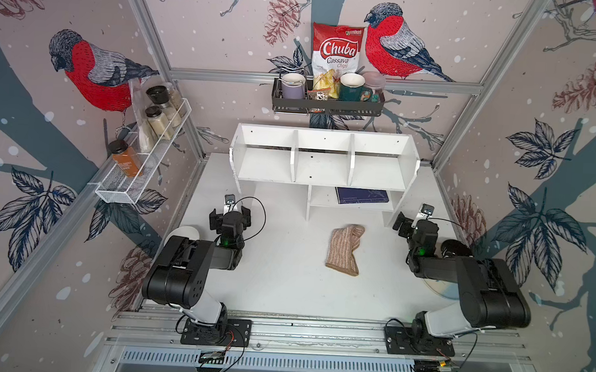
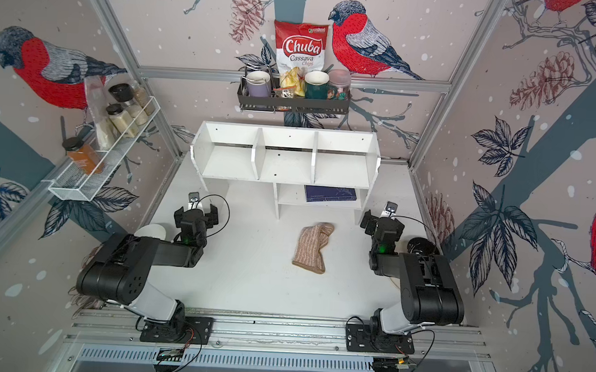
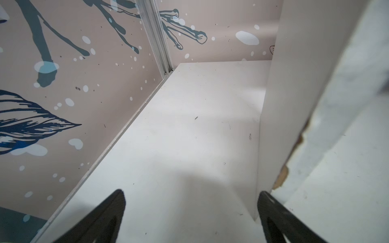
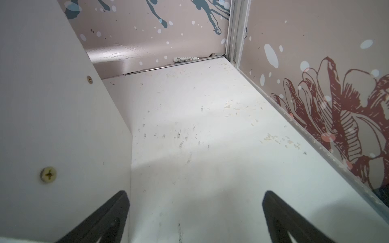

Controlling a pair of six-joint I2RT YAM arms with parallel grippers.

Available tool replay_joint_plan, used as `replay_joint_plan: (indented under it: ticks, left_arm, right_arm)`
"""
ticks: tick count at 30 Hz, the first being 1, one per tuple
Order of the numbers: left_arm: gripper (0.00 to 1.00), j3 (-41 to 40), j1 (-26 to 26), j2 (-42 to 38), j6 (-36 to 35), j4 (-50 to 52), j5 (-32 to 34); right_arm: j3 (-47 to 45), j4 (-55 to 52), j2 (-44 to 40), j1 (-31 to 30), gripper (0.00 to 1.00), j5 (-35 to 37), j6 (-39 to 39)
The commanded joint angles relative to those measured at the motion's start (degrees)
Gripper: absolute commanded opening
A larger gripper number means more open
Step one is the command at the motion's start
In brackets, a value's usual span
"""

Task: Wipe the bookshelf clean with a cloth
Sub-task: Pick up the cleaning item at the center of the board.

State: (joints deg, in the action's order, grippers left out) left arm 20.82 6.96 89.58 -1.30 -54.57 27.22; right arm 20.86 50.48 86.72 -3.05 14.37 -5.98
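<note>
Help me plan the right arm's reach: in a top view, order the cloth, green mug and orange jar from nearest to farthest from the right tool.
From the right tool:
1. cloth, on the table, toward its middle.
2. green mug, in the black rack on the back wall.
3. orange jar, in the wire rack on the left wall.

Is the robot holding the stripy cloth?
No, the cloth lies by itself on the table, while the left tool and the right tool are both open and empty.

blue book (image 1: pixel 361 196), lettering too small to read; white object (image 1: pixel 188 232), half hidden behind left arm (image 1: pixel 185 258)
</note>
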Motion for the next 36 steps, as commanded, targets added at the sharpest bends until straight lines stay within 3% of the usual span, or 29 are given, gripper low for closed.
replay_joint_plan:
  ticks: [1, 14, 16, 18, 19, 21, 23, 24, 25, 27, 29, 31, 33, 36]
  left_arm:
    - [0.98, 0.1, -0.3, -0.2, 0.8, -0.7, 0.0]
    - [0.98, 0.7, -1.7, -0.4, 2.4, 1.1, -0.6]
    - [0.98, 0.4, -1.6, -0.6, 2.3, 0.6, 0.0]
    - [0.98, -1.5, -0.5, -4.7, 2.9, 1.9, 1.9]
    - [0.97, -3.0, 1.4, -8.3, 1.1, 1.2, 6.1]
    - [0.97, -1.0, 7.2, -14.1, -2.5, 7.9, 20.6]
    - [0.97, -0.1, 12.5, -17.8, -7.2, 7.4, 28.2]
    - [0.98, 0.2, 15.1, -19.8, -7.8, 7.2, 32.5]
    - [0.98, 1.1, 17.6, -21.5, -7.0, 9.2, 36.5]
    - [0.97, 4.8, 21.9, -27.1, -1.8, 23.8, 42.3]
    - [0.97, 10.4, 24.1, -32.6, 11.0, 46.2, 40.4]
    - [0.97, 15.4, 24.7, -37.2, 24.0, 64.6, 36.2]
    - [0.9, 18.7, 24.7, -40.6, 29.4, 73.9, 28.5]
    - [0.86, 20.5, 24.8, -43.8, 33.0, 81.5, 20.9]
  right_arm:
    - [0.1, 0.2, -0.3, -0.1, 1.0, -1.3, 0.9]
    - [-0.3, 0.4, -0.7, 1.9, 1.0, -5.1, -0.1]
    - [0.3, -0.8, -3.8, 1.0, 1.0, 1.2, -1.2]
    - [6.5, -21.7, -12.4, -0.5, 1.0, 10.0, -4.6]
    - [11.2, -34.2, -17.0, -0.5, 1.0, 12.8, -9.3]
    - [18.5, -56.7, -23.6, -0.3, 1.0, 16.4, -19.9]
    - [16.6, -65.2, -27.3, 0.3, 1.0, 20.7, -32.5]
    - [15.5, -69.9, -29.6, 3.3, 1.0, 18.3, -37.9]
    - [14.8, -73.2, -31.2, 7.4, 1.0, 10.9, -38.9]
    - [14.6, -80.0, -34.1, 11.4, 1.0, 2.5, -39.8]
    - [15.5, -84.9, -36.9, 5.3, 1.0, 2.6, -39.4]
    - [17.3, -89.4, -38.3, -6.9, 1.0, 9.5, -41.2]
    - [19.7, -94.6, -37.4, -28.3, 1.0, 19.5, -46.3]
    - [21.4, -92.8, -31.7, -43.2, 1.0, 19.6, -49.0]
